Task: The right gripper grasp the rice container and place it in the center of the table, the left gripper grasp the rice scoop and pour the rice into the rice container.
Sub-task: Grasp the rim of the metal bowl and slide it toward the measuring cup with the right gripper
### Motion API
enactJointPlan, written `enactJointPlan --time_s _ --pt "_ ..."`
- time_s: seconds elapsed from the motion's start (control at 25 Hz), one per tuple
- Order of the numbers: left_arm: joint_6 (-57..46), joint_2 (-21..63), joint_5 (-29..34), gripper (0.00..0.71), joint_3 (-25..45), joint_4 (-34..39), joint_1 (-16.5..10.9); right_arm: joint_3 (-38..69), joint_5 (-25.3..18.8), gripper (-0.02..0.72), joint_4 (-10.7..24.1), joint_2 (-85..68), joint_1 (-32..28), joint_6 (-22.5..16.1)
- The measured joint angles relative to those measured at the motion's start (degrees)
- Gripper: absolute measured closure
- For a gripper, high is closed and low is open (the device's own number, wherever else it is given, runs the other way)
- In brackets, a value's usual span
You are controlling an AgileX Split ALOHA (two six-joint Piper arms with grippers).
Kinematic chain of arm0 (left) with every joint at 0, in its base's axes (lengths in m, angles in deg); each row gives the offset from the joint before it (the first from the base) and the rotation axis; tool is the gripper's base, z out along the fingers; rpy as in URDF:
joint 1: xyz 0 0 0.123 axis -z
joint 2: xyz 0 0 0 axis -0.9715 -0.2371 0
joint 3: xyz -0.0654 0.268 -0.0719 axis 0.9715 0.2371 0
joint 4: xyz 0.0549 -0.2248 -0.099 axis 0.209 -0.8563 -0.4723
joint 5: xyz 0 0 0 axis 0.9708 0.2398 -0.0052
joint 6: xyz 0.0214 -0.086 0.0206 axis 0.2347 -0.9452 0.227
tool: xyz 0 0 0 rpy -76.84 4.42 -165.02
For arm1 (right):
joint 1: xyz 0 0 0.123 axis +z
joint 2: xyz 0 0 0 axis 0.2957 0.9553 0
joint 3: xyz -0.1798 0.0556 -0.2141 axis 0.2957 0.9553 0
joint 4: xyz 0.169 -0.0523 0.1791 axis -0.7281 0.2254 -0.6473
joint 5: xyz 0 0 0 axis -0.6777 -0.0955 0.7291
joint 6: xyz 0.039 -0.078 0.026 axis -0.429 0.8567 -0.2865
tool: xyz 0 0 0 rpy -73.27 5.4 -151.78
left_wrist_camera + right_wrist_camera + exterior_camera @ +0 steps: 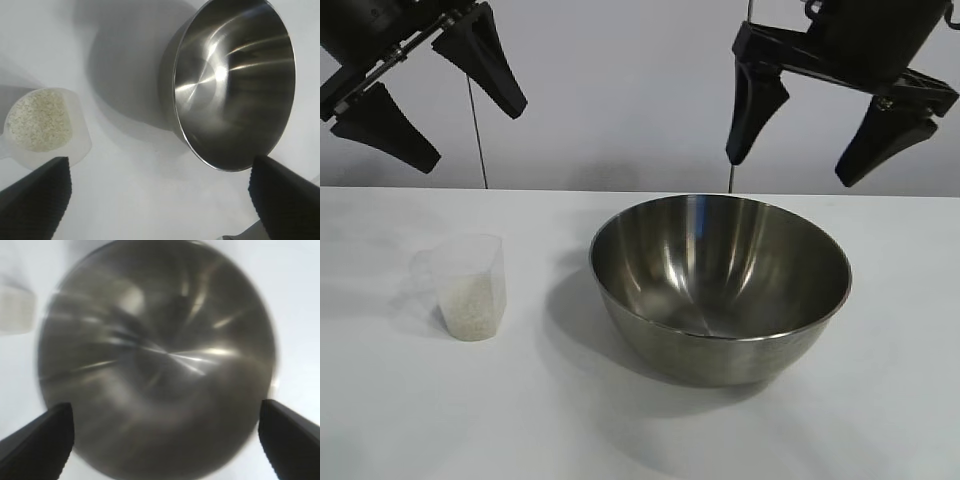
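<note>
On the table (880, 420), right of centre in the exterior view, sits the rice container (720, 285): upright, mouth up, inside shiny and bare of grains. Its shadow falls on the white surface around its base.

Left of the rice container, apart from it with a strip of bare table between, stands the rice scoop (468, 285). It is upright, translucent, and holds the rice (470, 310), which fills its lower part. The left wrist view looks down into the scoop and shows the grains as a level white bed; a short tab handle projects from the rim on the side away from the bowl.

Right gripper (815, 135): hangs in the air above the far rim of the rice container, pointing steeply down, fingers spread wide. Nothing between them, no contact with the bowl. The right wrist view shows the bowl's interior filling the space between the two fingertips (37, 440), well below them.

Left gripper (430, 95): hangs in the air above and behind the rice scoop, tilted, fingers spread wide and holding nothing. In the left wrist view both the scoop and the bowl lie beyond its fingertips (37, 192), neither touched.
</note>
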Motion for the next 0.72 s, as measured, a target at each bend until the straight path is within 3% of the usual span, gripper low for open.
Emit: enactJointPlan --time_s 0.08,0.2,0.52,0.72 --pt "0.0 0.0 0.0 0.016 0.0 0.0 0.0 1.7 1.3 0.009 3.6 0.0 0.0 -1.6" --pt "0.0 0.0 0.0 0.016 0.0 0.0 0.0 5.6 5.6 0.009 4.9 0.6 0.0 -2.4" --pt "0.0 0.0 0.0 0.016 0.0 0.0 0.0 9.6 15.3 0.009 3.1 10.3 0.0 -3.3" --pt "0.0 0.0 0.0 0.016 0.0 0.0 0.0 9.6 17.1 0.043 2.2 14.6 0.0 -3.4"
